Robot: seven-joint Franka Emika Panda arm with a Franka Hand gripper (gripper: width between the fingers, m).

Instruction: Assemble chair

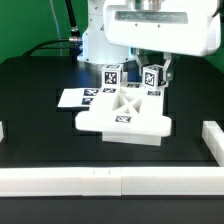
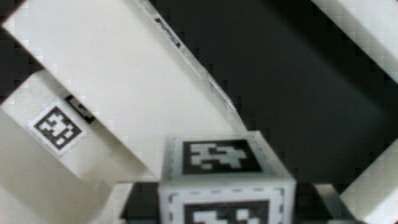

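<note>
We see the chair (image 1: 125, 113) on the black tabletop (image 1: 40, 80); our fingers (image 2: 107, 100) straddle 1 tagged post (image 2: 219, 180), grip unclear.

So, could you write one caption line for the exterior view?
Panda gripper above white chair parts on the black table, marker board alongside.

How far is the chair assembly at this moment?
Done, it seems: two tagged upright blocks, one and another, stand at the back of the flat seat piece, with the X-braced frame between them; whether they are fixed I cannot tell. In hand: the claw is low at the second block; its grip is hidden. Left: no other legs are visible.
</note>
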